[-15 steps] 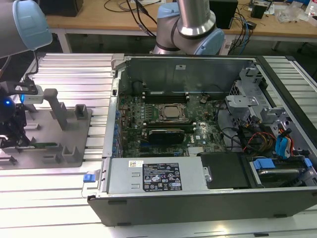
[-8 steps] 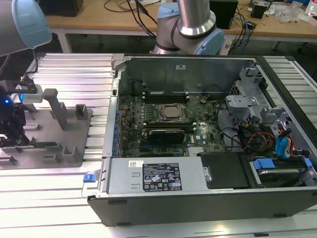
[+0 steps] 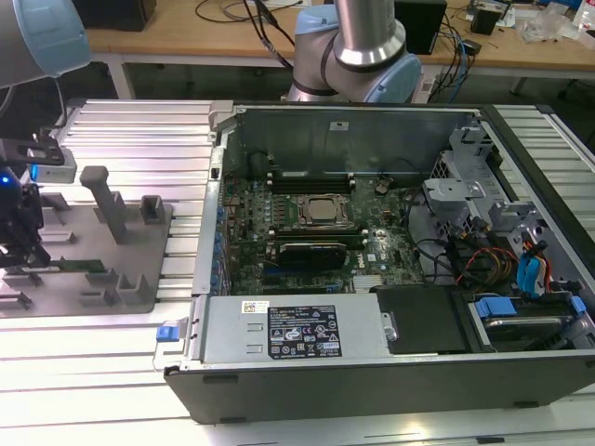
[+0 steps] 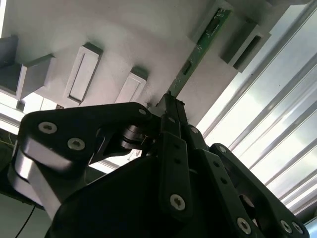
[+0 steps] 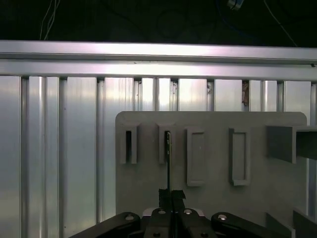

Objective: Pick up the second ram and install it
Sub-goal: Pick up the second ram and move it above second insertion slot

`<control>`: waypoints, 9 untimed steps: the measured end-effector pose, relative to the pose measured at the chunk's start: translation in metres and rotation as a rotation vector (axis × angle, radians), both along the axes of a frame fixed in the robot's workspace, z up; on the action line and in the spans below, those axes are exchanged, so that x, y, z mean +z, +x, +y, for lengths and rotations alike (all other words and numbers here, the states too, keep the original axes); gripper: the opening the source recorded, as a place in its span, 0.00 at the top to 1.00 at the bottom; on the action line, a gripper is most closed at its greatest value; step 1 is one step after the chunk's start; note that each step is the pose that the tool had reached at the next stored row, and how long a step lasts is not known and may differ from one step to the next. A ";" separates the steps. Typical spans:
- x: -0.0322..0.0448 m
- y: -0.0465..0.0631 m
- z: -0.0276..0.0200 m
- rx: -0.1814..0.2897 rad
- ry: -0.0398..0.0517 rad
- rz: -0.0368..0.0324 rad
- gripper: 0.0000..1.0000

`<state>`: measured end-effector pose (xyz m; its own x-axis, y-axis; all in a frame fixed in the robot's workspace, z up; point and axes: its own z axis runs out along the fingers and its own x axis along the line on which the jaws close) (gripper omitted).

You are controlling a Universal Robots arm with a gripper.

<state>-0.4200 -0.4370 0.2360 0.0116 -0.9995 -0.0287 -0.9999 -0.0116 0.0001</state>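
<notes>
Green second ram (image 4: 200,44) is being pinched at its near end between closed fingers (image 4: 171,124), long axis extending straight ahead.

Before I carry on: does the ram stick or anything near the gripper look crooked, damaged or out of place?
Nothing stands out. The second ram stands on edge, straight in its slot of the grey fixture, in line with the gripper shut on its end. No bend or damage shows.
</notes>
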 end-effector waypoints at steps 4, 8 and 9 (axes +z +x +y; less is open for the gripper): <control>0.0098 0.000 0.0000 0.000 0.0012 -0.0002 0.91; 0.0160 0.000 0.0001 0.000 0.0026 -0.0004 0.91; 0.0176 0.000 0.0001 0.000 0.0028 -0.0005 0.91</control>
